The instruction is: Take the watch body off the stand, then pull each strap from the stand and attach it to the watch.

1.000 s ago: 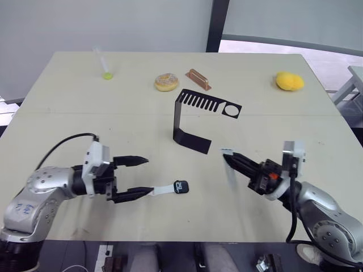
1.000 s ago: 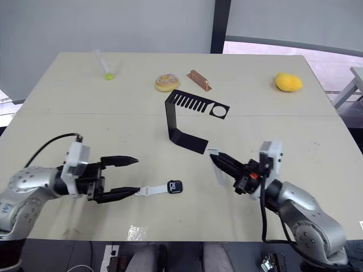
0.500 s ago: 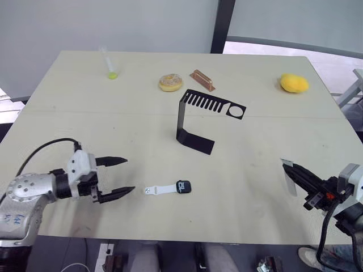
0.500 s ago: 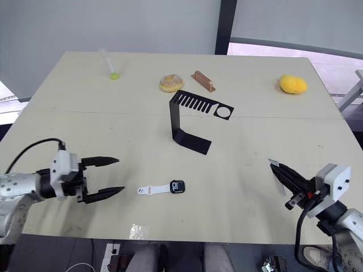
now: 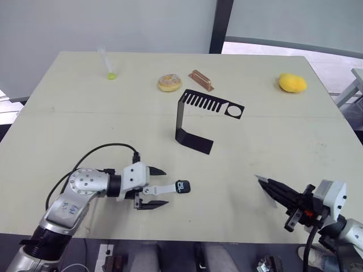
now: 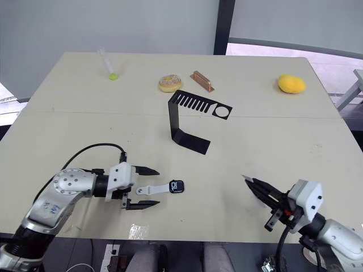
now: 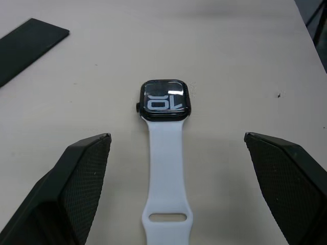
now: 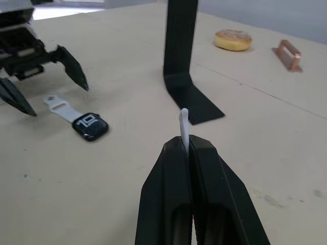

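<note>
The left gripper [image 5: 160, 186] has its jaws wide open, one on each side of a white strap [image 7: 166, 184]. The jaws do not touch it. The strap lies flat on the worktop [image 5: 272, 141] and is joined to the watch [image 7: 164, 98], just past the jaw tips. The right gripper [image 8: 187, 146] has its jaws closed on the other strap [image 8: 184, 127], near the worktop's front edge. Bare worktop lies between both grippers. The stand [image 5: 195, 122] sits in the middle, well apart from both.
</note>
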Action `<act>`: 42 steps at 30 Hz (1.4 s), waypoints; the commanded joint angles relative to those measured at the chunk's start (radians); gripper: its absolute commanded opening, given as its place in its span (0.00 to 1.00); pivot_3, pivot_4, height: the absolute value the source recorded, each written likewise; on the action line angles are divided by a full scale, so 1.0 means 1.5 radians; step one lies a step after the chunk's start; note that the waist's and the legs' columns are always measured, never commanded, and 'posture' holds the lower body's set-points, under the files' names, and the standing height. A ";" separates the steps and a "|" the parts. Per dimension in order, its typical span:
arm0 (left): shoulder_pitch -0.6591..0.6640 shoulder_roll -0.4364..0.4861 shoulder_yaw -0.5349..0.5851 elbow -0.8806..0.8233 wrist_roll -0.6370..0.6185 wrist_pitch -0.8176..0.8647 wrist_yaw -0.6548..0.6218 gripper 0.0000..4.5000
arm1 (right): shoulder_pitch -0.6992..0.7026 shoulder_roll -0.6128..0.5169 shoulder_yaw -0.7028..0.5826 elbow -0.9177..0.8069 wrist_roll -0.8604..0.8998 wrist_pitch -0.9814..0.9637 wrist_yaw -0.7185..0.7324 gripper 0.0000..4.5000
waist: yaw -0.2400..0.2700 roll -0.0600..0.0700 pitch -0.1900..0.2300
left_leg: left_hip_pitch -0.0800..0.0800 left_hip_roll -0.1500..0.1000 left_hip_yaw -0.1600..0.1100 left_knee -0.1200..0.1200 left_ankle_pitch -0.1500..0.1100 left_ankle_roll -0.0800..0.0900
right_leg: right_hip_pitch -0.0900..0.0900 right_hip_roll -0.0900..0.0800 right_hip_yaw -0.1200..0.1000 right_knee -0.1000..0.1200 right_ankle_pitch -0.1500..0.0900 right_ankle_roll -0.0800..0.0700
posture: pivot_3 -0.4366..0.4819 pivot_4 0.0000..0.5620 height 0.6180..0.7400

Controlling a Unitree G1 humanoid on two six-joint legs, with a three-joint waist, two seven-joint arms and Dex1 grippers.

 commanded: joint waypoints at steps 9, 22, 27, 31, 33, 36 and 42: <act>-0.034 -0.080 -0.081 0.036 0.076 0.013 0.056 1.00 | -0.051 -0.023 0.018 -0.004 0.001 0.012 -0.001 0.00 | 0.000 0.000 0.000 | -0.001 0.002 0.000 0.006 -0.001 0.001 | 0.001 0.002 0.001 0.002 0.000 0.000 | 0.48 0.27 1.00; -0.062 -0.106 -0.090 0.104 0.097 -0.004 0.060 1.00 | -0.076 -0.026 0.034 0.003 -0.006 0.023 -0.002 0.00 | 0.003 0.000 0.000 | 0.000 0.003 0.000 0.008 -0.001 0.001 | 0.001 0.005 0.004 0.004 0.000 0.000 | 0.48 0.27 1.00; -0.068 -0.103 -0.097 0.112 0.097 0.002 0.051 1.00 | -0.078 -0.024 0.037 0.002 -0.010 0.025 -0.005 0.00 | 0.003 0.000 -0.001 | 0.000 0.003 0.000 0.009 -0.001 0.001 | 0.001 0.005 0.005 0.004 0.000 0.000 | 0.48 0.27 1.00; -0.061 -0.095 -0.101 0.121 0.101 0.015 0.047 0.81 | -0.077 -0.022 0.034 -0.002 -0.011 0.025 -0.007 0.00 | 0.002 0.000 -0.001 | 0.000 0.003 0.000 0.009 -0.001 0.001 | 0.001 0.005 0.005 0.005 0.000 0.000 | 0.48 0.27 1.00; -0.059 -0.095 -0.097 0.132 0.105 0.017 0.056 0.63 | -0.074 -0.022 0.031 -0.004 -0.010 0.025 -0.008 0.00 | 0.002 0.000 -0.001 | 0.000 0.003 0.001 0.009 -0.001 0.001 | 0.001 0.005 0.005 0.005 0.000 0.000 | 0.48 0.27 1.00; -0.057 -0.094 -0.097 0.154 0.112 0.008 0.063 0.35 | -0.072 -0.021 0.028 -0.008 -0.009 0.025 -0.011 0.00 | 0.002 0.000 -0.003 | 0.001 0.003 0.001 0.009 -0.001 0.001 | 0.001 0.006 0.005 0.005 0.000 0.000 | 0.48 0.27 1.00; -0.064 -0.104 -0.094 0.165 0.100 -0.007 0.057 0.35 | -0.072 -0.019 0.031 -0.014 -0.010 0.025 -0.018 0.00 | 0.001 0.000 -0.007 | 0.003 0.003 0.001 0.008 -0.001 0.001 | 0.003 0.006 0.006 0.005 0.000 0.000 | 0.48 0.27 1.00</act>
